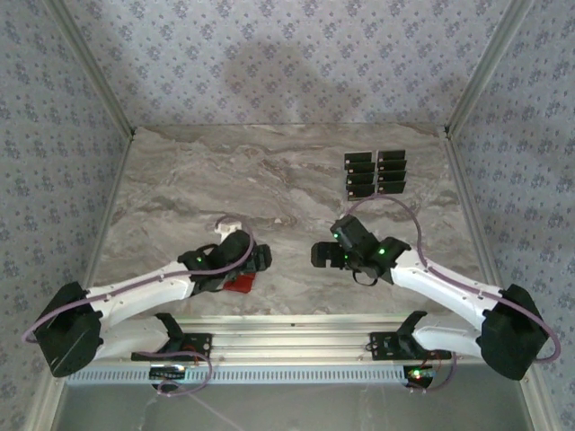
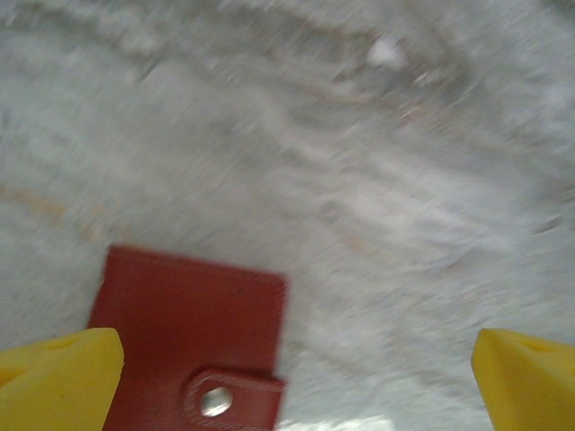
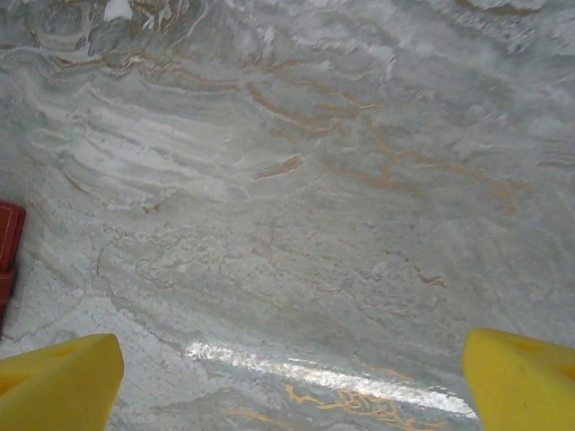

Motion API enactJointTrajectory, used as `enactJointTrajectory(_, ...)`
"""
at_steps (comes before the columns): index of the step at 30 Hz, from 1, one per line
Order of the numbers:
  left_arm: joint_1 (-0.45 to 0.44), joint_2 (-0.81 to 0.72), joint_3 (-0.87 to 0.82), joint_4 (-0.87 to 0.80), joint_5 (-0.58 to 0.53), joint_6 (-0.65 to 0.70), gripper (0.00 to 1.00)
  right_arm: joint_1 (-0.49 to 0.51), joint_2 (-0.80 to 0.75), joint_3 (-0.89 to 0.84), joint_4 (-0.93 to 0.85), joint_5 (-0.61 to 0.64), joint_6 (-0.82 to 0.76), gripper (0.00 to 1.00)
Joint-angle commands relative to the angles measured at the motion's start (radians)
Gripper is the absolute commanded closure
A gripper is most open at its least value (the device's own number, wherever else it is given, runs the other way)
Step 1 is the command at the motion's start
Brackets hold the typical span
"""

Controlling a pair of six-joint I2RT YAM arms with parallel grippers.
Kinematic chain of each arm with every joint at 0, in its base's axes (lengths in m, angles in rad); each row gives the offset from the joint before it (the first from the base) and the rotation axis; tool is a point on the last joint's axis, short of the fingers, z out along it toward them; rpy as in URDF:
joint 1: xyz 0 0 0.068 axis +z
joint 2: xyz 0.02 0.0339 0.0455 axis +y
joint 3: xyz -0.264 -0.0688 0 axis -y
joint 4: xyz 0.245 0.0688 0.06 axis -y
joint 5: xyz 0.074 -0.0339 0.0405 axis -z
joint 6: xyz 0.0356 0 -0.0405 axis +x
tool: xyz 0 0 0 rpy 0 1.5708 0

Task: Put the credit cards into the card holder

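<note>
Near edge: both arm bases on the rail, arms reaching in over the marble bench (image 1: 180, 197).

L hand (image 1: 260, 259) is low over the near-left part of the bench. Jaws spread wide, nothing between them. L wrist view: yellow fingers (image 2: 58, 377) sit at the two bottom corners, hand (image 2: 292, 382) empty.

Card holder (image 1: 239, 284) is a red wallet lying flat on the bench close to the near edge, just beside and partly under the L hand in the top view. L wrist view: card holder (image 2: 193, 332) is folded shut, its snap tab (image 2: 235, 398) with metal stud at the near side. The L finger overlaps the wallet's corner in that view; contact can't be told. That frame is blurred.

R hand (image 1: 319, 254) is near bench centre, pointing left toward the L hand, with a gap between the two. Jaws spread, empty. R wrist view: yellow fingers (image 3: 58, 382) wide, hand (image 3: 292, 382) over bare marble, and a red sliver of the card holder (image 3: 9, 238) at the left border.

Far right: credit cards (image 1: 375, 172), black, laid in two columns side by side, approx four per column. They are well apart from both hands and the wallet.
</note>
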Motion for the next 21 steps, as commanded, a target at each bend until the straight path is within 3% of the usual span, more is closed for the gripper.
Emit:
enactJointTrajectory(1,0.005,-0.028,-0.05,-0.032,-0.033,-0.037,0.0,0.039,0.032,0.02,-0.001,0.017,0.039,0.02)
enactJointTrajectory(10,0.005,-0.053,-0.131,0.019,-0.049,-0.059,0.0,0.132,0.131,0.08,-0.001,0.041,0.048,0.03)
enactJointTrajectory(21,-0.034,-0.022,-0.163,0.207,0.017,-0.115,0.0,0.129,0.134,0.131,-0.073,0.062,0.051,0.03)
